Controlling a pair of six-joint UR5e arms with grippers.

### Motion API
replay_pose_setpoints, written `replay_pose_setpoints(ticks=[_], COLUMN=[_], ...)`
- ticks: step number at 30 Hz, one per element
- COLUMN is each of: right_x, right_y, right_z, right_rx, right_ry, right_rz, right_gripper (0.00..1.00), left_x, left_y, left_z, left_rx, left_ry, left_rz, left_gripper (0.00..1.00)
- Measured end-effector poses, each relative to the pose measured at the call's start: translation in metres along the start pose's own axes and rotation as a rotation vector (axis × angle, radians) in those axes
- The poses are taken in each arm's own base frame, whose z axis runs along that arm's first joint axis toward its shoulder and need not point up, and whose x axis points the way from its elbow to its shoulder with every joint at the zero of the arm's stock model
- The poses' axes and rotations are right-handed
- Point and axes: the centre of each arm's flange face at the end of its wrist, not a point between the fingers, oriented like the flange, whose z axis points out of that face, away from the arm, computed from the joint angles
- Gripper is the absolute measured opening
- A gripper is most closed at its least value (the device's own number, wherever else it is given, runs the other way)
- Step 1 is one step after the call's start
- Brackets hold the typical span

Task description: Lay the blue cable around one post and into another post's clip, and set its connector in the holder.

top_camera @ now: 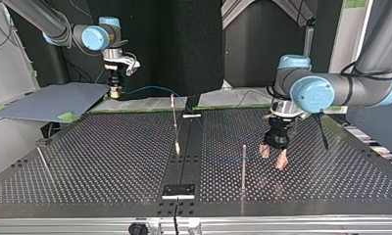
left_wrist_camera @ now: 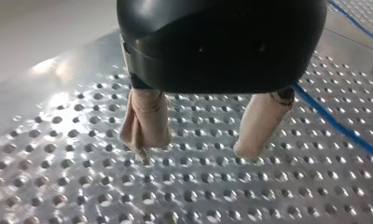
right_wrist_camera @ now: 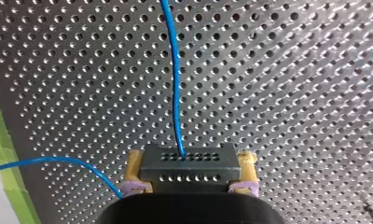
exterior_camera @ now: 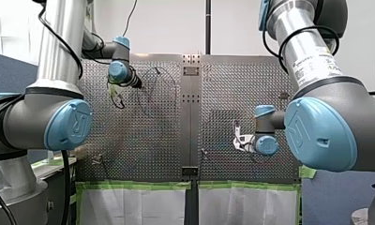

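Over the perforated table [top_camera: 110, 147], my right jaws clamp the connector [right_wrist_camera: 189, 168] aloft, blue cable [right_wrist_camera: 175, 84] trailing. My left jaws hang apart, empty, just beside the cable near a post [top_camera: 243, 166]. Routing looks unfinished; next, probably grip the cable.

In the right wrist view the connector [right_wrist_camera: 189, 167] hides all but the outer edges of the fingers [right_wrist_camera: 134, 169] of my right gripper [right_wrist_camera: 191, 157] and the cable [right_wrist_camera: 174, 79] leaves at 2 edges, in the front view it is too thin to trace, and the black body of my left gripper [left_wrist_camera: 195, 156] hides its finger roots.
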Motion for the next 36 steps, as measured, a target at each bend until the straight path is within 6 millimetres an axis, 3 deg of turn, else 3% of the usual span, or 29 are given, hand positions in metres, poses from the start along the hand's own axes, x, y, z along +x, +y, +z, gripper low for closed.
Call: replay_pose_setpoints(ticks=[10,23,36], right_x=[0.001,0.000,-0.001], right_y=[0.000,0.000,0.000], right_z=[0.000,-0.002,-0.003], right_rx=[0.000,-0.001,-0.001], right_ry=[0.003,0.001,0.000], right_rz=[-0.015,-0.016,-0.017], right_gripper=[0.20,0.20,0.20], left_x=[-0.013,-0.005,0.005], left_y=[-0.013,-0.021,-0.033], left_z=[-0.011,-0.036,-0.039], left_rx=[0.026,0.019,0.107], left_ry=[-0.006,0.071,0.132], left_rz=[-0.102,-0.224,-0.276], left_gripper=[1.00,1.00,1.00])
